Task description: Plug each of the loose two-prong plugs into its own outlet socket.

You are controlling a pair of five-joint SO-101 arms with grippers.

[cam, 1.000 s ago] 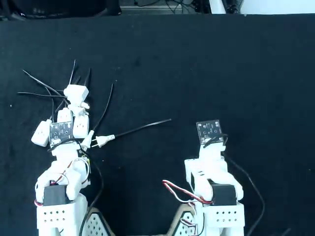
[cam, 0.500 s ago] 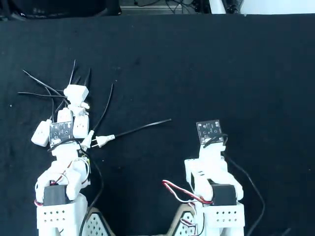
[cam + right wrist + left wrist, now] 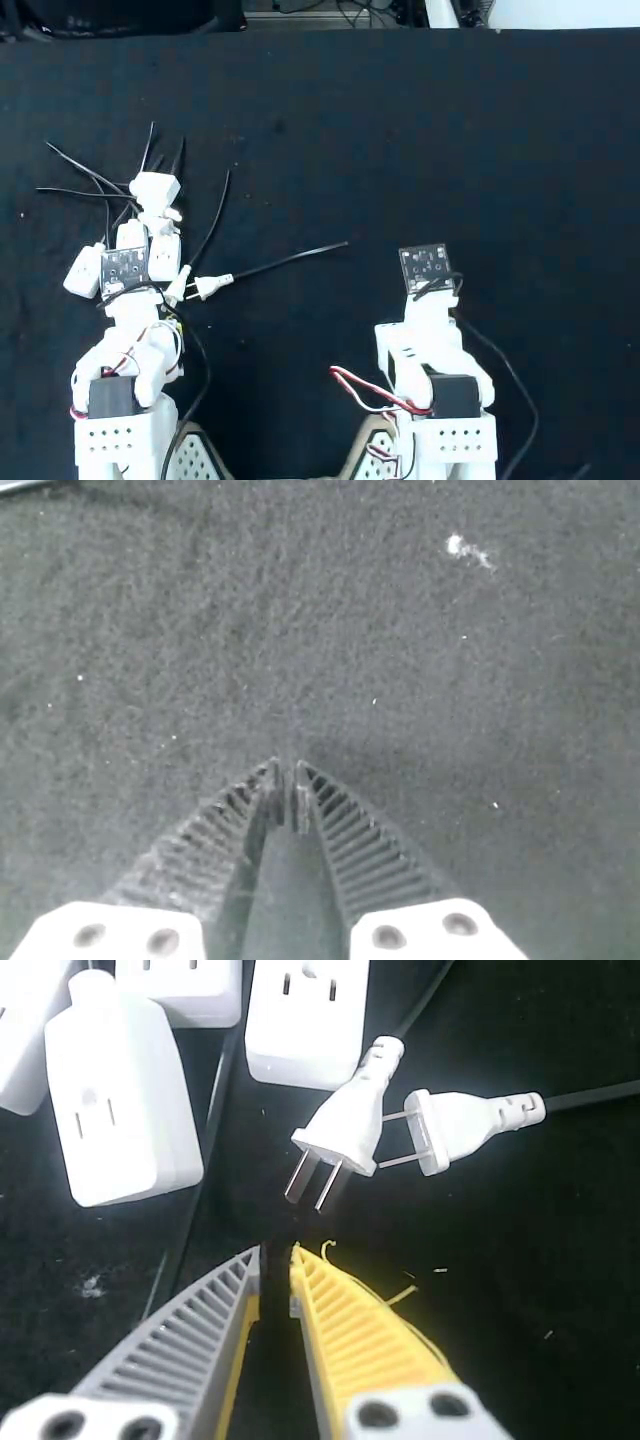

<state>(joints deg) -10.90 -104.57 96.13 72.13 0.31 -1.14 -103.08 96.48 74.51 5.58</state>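
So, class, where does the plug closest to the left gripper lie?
In the left wrist view, the plug lies just ahead of the left gripper, prongs toward it, beside a second plug and a white outlet block.

**Parts covered, cut off, or too small**

In the high view, at the left of the frame, the left arm point(image 3: 130, 330) lies over the near part of the outlet blocks point(image 3: 165, 255), so their sockets cannot be counted. The plugs point(image 3: 210, 286) just beside it are too small to tell their prongs. The lower edge cuts the bases of this arm and of the right arm point(image 3: 430, 350). In the left wrist view, three blocks are cut by the frame edge, and both plugs' cables leave the frame.
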